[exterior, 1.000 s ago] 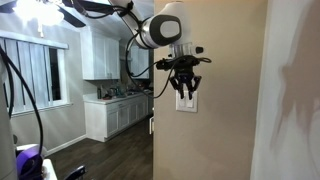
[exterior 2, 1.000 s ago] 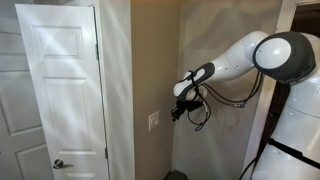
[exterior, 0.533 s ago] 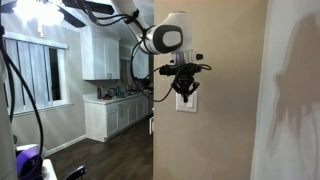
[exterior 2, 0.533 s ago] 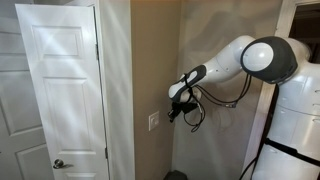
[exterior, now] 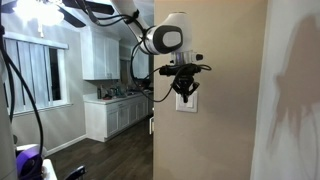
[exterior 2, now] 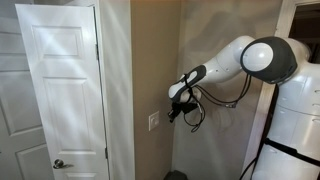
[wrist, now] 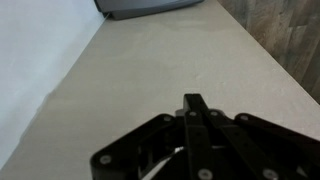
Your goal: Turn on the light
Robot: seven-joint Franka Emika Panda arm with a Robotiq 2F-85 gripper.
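Gripper — seemingly clenched — at light switch on beige wall, kitchen cabinets beyond.

1. No readable text, label, brand, number or sign in any view.
2. Nothing legible on the switch plate: too small and blurred to tell.
3. Nothing legible on the white arm either.

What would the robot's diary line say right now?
arm: gripper shut | target: wall switch | position: close in front | contact: unclear
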